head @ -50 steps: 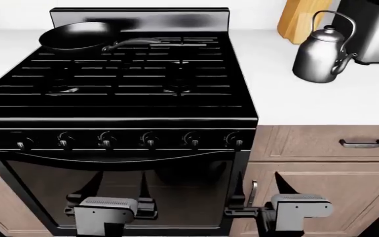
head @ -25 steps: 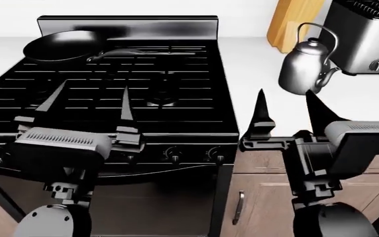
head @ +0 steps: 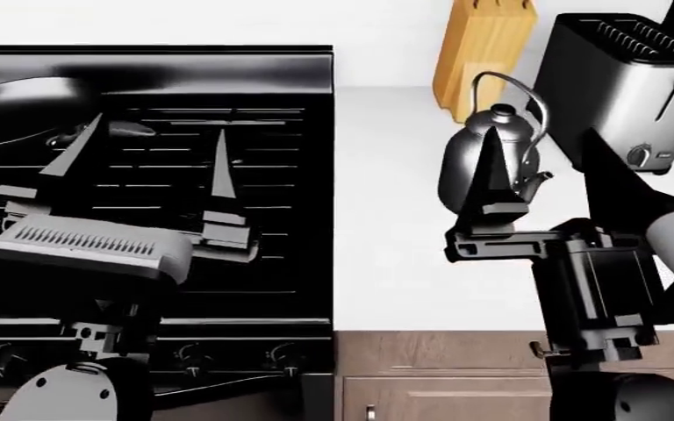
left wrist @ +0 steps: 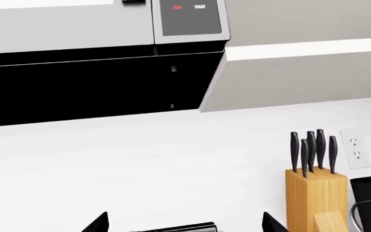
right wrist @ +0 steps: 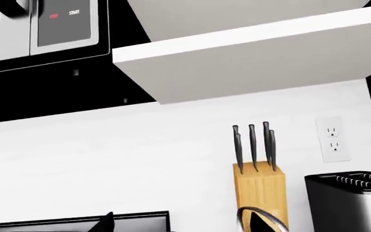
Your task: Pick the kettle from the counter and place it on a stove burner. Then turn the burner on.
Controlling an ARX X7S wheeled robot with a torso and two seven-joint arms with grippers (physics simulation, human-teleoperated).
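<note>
The steel kettle (head: 491,156) stands upright on the white counter (head: 390,237), right of the black range. Its grates (head: 278,175) cover the burners, which I cannot make out singly. My right gripper (head: 539,132) is open and empty, held up on the near side of the kettle, with its left finger overlapping the kettle body in the head view. In the right wrist view the gripper (right wrist: 182,218) shows only its tips, with the kettle's handle arch (right wrist: 252,208) by one of them. My left gripper (head: 157,125) is open and empty over the range; its tips also show in the left wrist view (left wrist: 184,217).
A black frying pan (head: 15,105) sits on the range's back left. A wooden knife block (head: 483,53) and a steel toaster (head: 618,79) stand behind and right of the kettle. Burner knobs (head: 190,355) line the range front. A microwave (left wrist: 108,29) and a cabinet hang above.
Both arms have risen and reached forward. The view has shifted, so the kettle sits nearer the middle. My right gripper now stands right in front of the kettle.
</note>
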